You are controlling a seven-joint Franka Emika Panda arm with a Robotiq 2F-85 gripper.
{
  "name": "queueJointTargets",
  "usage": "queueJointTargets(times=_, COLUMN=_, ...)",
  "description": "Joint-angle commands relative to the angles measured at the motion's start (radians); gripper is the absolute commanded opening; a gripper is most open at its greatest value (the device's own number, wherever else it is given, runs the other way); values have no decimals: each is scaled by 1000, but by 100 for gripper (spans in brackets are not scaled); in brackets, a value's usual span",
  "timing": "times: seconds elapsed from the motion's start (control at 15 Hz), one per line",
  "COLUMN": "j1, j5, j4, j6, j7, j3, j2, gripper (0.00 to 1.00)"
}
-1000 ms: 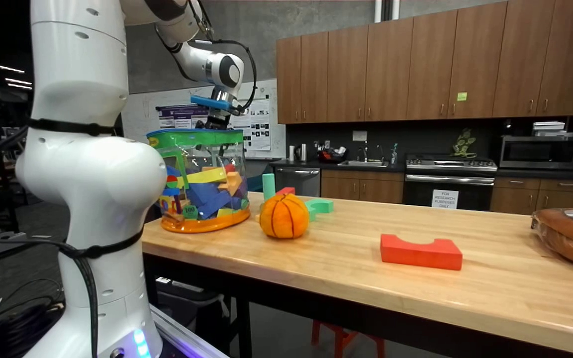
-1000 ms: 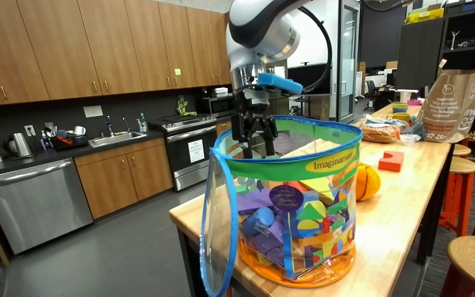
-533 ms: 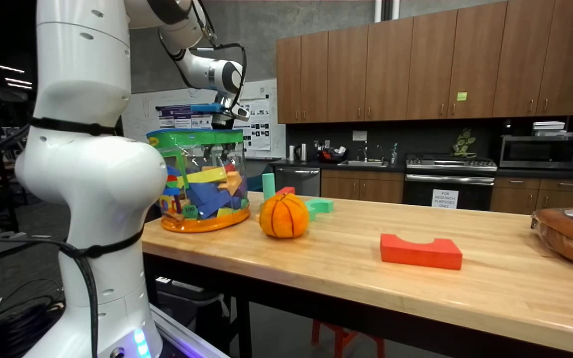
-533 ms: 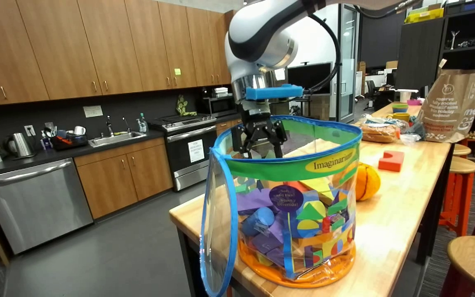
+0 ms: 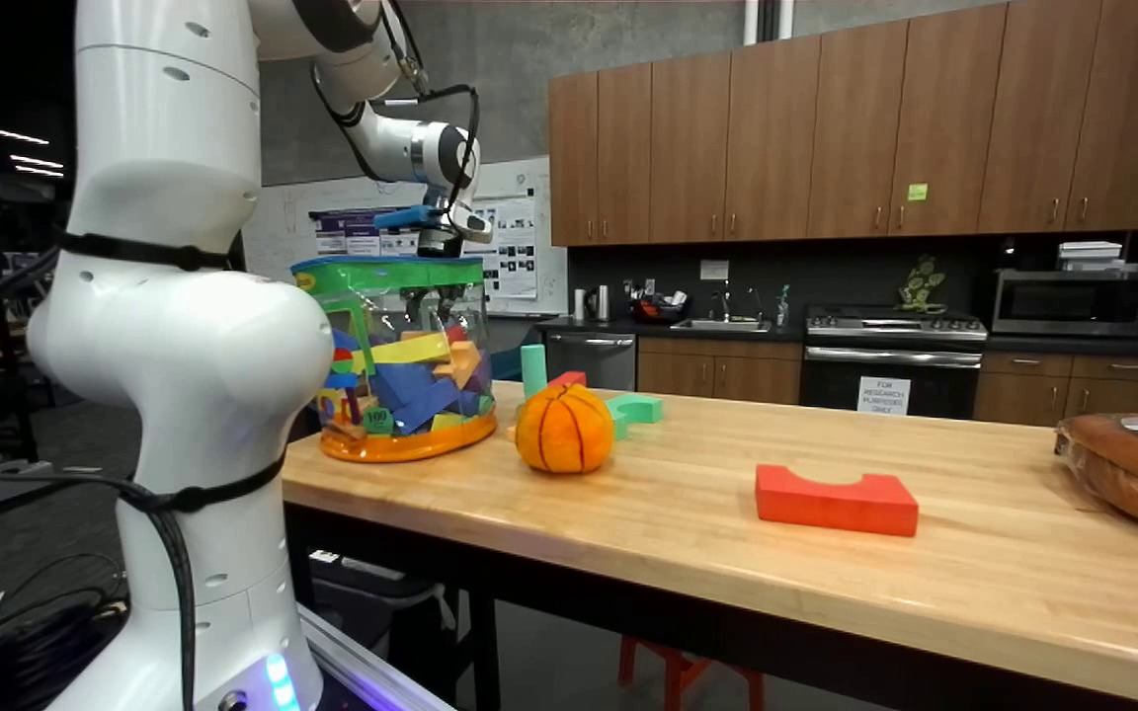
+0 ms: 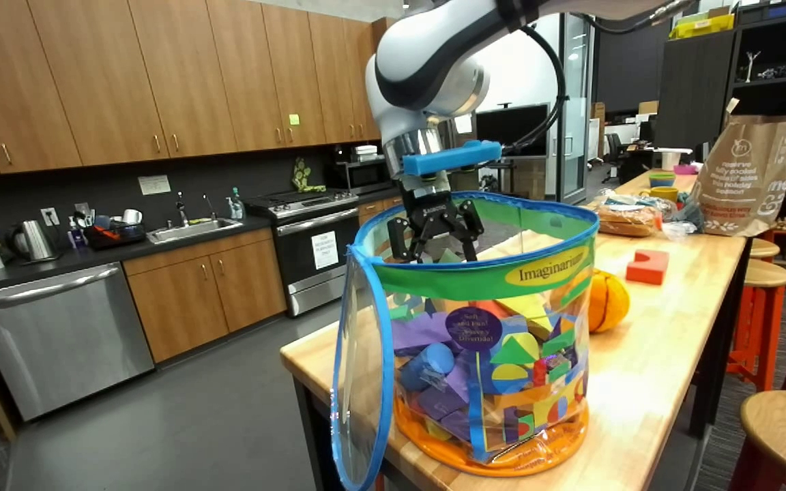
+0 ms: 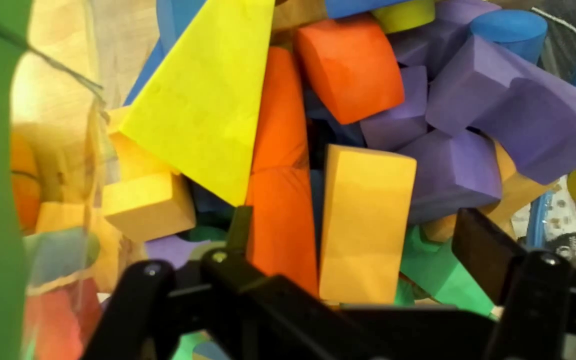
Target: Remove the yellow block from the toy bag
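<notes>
My black two-fingered hand [image 7: 355,217] is spread wide, gripping nothing, its tips inside the clear plastic, green-rimmed toy bag [image 6: 447,286]. The bright yellow, tapering, flat-faced block [image 7: 210,100], my likely target, lies in there too, off to one side; clenching here would likely catch the squared amber block [image 7: 370,225] showing between my fingers instead. Descending askew could shove the target deeper. Both blocks look like matte foam, the bag glossy.

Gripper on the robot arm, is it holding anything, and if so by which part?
Nothing is held: the gripper is open in the toy bag's mouth, its fingers apart above the blocks.
</notes>
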Motion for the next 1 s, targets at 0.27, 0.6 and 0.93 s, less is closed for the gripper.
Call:
queueJointTargets(times=0.27, j1=19, j5=10, j4=42, j6=-30, j7=-25, j3=-5, j2=26, gripper=100)
queueJointTargets(times=0.6, j1=23, j5=8, j4=85, j6=-20, j7=-80, j3=-6, j2=68, gripper=100)
queueJointTargets(times=0.93, j1=24, j5=-7, j4=126, j6=-9, j7=-131, j3=-18, j2=130, gripper=100)
